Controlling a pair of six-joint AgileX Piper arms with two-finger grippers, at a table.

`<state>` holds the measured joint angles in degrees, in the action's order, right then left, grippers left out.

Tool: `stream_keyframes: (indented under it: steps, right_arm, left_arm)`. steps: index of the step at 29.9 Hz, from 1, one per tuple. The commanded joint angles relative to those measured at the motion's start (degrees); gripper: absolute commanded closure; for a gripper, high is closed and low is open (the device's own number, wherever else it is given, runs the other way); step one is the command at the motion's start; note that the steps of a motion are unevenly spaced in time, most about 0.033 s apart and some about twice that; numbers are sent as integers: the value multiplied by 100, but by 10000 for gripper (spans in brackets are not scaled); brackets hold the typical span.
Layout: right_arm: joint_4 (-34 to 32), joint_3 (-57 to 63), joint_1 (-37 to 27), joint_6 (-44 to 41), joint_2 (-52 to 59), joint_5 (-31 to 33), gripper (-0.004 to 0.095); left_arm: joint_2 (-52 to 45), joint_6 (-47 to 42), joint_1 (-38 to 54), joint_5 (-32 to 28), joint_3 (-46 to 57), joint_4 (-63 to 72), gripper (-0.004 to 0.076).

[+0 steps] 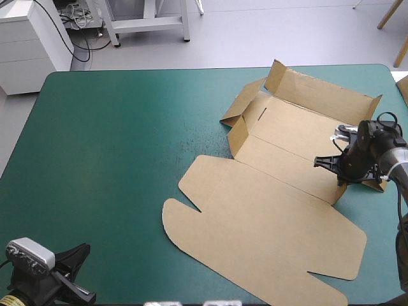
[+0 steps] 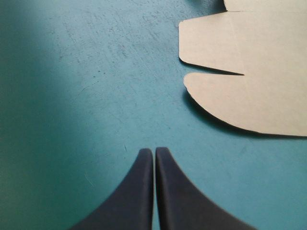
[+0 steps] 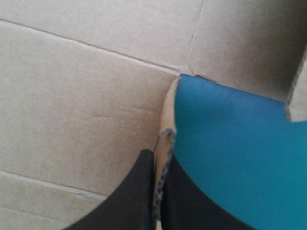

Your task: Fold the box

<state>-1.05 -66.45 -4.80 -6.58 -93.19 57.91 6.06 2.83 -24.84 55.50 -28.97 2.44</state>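
High view: brown box (image 1: 268, 223) lies mostly flat on the right half of the teal-green cover (image 1: 115, 159), far walls partly raised, right gripper (image 1: 336, 173) pinched on a board edge at its right end, left gripper (image 2: 154, 152) closed and empty, and the board looks light and stiff, probably best gripped at flap edges.

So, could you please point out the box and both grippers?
box (image 1: 268, 229), high view, large flat panel.
left gripper (image 2: 154, 152), left wrist view, between its shut fingertips.
right gripper (image 3: 158, 155), right wrist view, between fingertips pinching the board edge.
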Motion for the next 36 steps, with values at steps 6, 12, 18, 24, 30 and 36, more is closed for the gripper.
stream_keyframes:
  steps: [6, 12, 18, 24, 30, 36]
  right_arm:
    - [-163, -1356, -27, 1325, -1256, 357, 929]
    - [-192, -2761, -15, 1691, -1810, 913, 929]
    - [-133, -3841, 58, 2224, -1823, 913, 929]
    - [-82, -4220, 264, 3341, -1926, 913, 930]
    - [-104, -4220, 815, 4346, -2132, 913, 930]
    - [-104, -4434, 1613, 5112, -2255, 913, 930]
  left_arm:
    - [95, 3, -36, -400, -137, 9, 731]
    - [95, 3, -36, -400, -137, 34, 731]
    - [95, 3, -36, -400, -137, 57, 731]
    - [95, 3, -36, -400, -137, 57, 731]
    - [95, 3, -36, -400, -137, 72, 731]
    - [95, 3, -36, -400, -137, 141, 731]
